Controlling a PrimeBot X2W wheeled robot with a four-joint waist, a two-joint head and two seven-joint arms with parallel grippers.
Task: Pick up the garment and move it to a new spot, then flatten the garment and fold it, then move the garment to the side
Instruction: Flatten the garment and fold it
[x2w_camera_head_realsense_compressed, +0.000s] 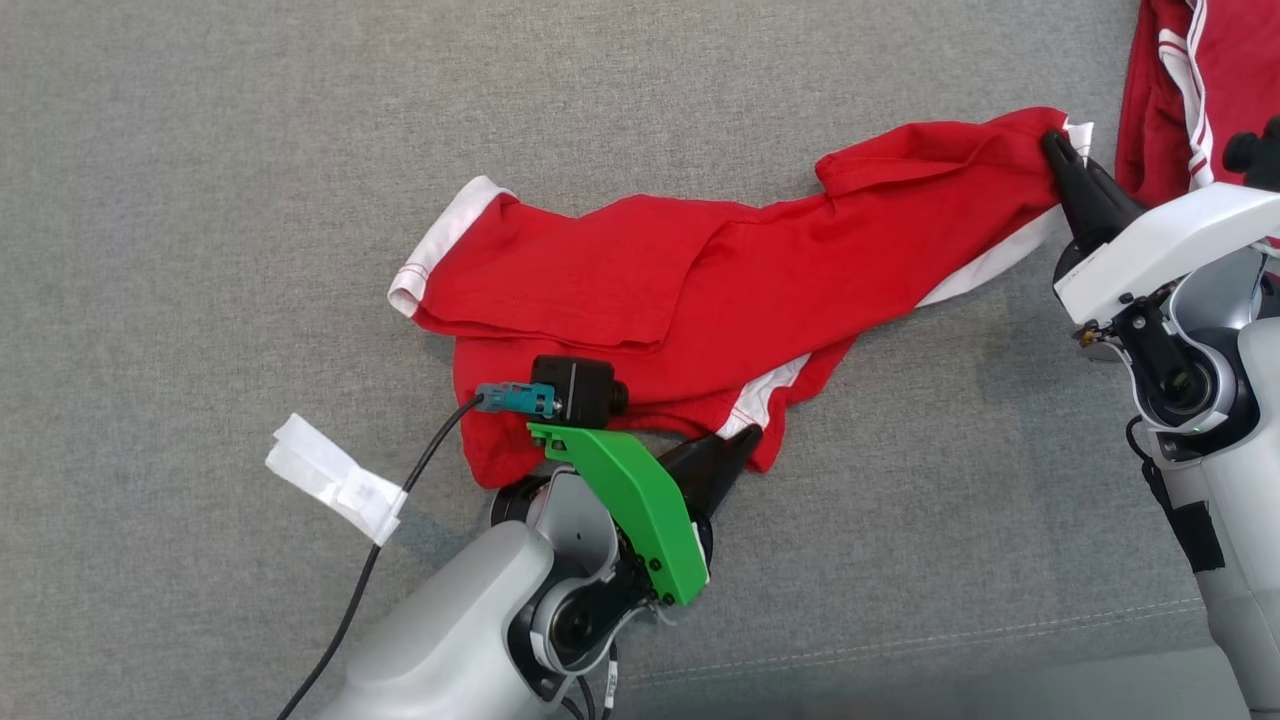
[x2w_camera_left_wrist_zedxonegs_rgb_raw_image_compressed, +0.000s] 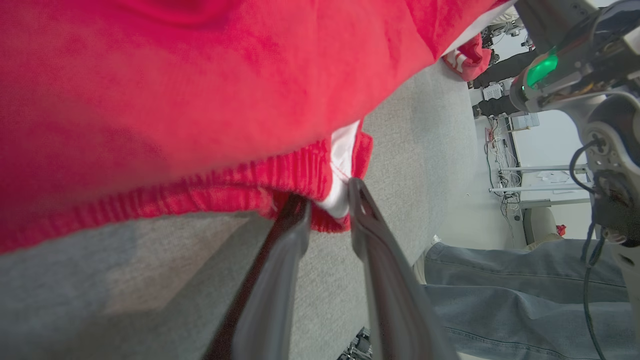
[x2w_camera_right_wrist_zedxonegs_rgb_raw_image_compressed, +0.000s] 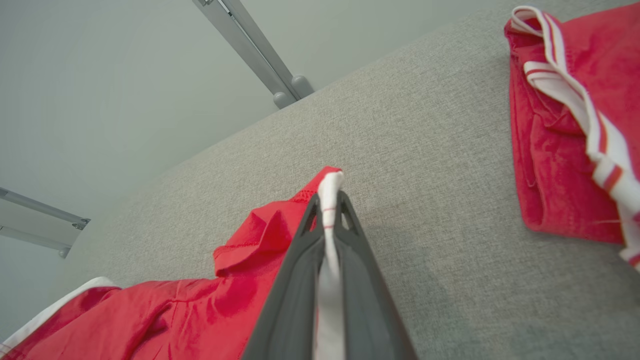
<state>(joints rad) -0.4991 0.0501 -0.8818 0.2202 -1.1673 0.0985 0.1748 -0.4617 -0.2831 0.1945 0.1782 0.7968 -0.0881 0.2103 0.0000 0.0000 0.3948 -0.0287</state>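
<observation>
Nearest you, a stitched seam (x2w_camera_head_realsense_compressed: 900, 650) crosses the grey counter (x2w_camera_head_realsense_compressed: 200, 150) at the lower right, with bare cloth around it. A small label (x2w_camera_head_realsense_compressed: 610, 688) on the wiring below the left wrist carries print too small to read. A crumpled white strip (x2w_camera_head_realsense_compressed: 335, 480) lies to the left, beside the black cable (x2w_camera_head_realsense_compressed: 400, 500), apart from the garment.

Your left tool (x2w_camera_head_realsense_compressed: 740, 440) sits at the red garment's (x2w_camera_head_realsense_compressed: 700, 290) near hem. In the left wrist view its fingers (x2w_camera_left_wrist_zedxonegs_rgb_raw_image_compressed: 280, 260) stand slightly apart on either side of the white stripe at the ribbed edge. You cannot tell whether they pinch it.

The garment lies mid-counter, rumpled. Its long axis runs on a slant from the white-banded end (x2w_camera_head_realsense_compressed: 440, 250) at the left up to the far right.

There your right tool (x2w_camera_head_realsense_compressed: 1055, 145) is clamped together on the garment's white edge, which shows squeezed between the fingers (x2w_camera_right_wrist_zedxonegs_rgb_raw_image_compressed: 295, 280) in the right wrist view.

You have wide bare counter to the left and beyond the garment. The far right is tight: a second red garment (x2w_camera_head_realsense_compressed: 1160, 90) with white stripes lies just beside the right tool. Farther on, the counter's far edge (x2w_camera_right_wrist_zedxonegs_rgb_raw_image_compressed: 210, 142) meets a pale wall (x2w_camera_right_wrist_zedxonegs_rgb_raw_image_compressed: 100, 75).
</observation>
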